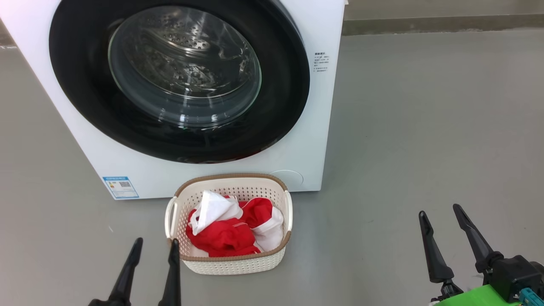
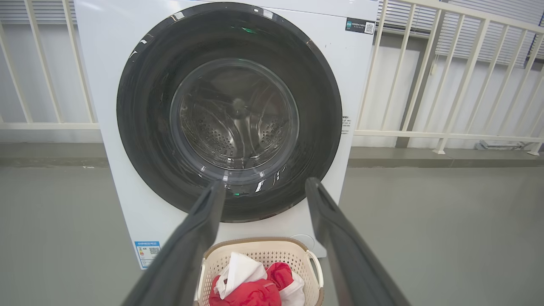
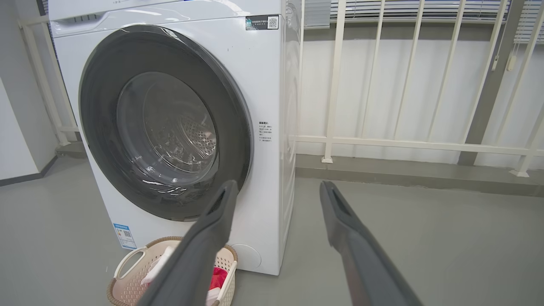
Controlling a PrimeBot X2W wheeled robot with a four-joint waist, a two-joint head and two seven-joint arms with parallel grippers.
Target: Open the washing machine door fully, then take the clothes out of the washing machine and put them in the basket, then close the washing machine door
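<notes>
Here the basket (image 1: 234, 265) sits just beside the left gripper (image 1: 156, 241).

**Cut edges, covered parts and print too fine to read**

In the head view the 12 o'clock edge cuts off the top of the washing machine (image 1: 321, 127) and the upper arc of the washing machine door (image 1: 76, 76). The left gripper (image 1: 156, 241) runs out of frame at 7 o'clock and the right gripper (image 1: 439, 209) at 5 o'clock. The blue label sticker (image 1: 121, 187) at 8 o'clock and the small print (image 1: 321, 62) at 1 o'clock are too small to read. The clothes (image 1: 225, 238) hide the bottom of the basket (image 1: 231, 176). The bottom edge crops the basket at 6 o'clock in the left wrist view and at 7 o'clock in the right wrist view, where one finger (image 3: 199, 255) covers its middle.
</notes>
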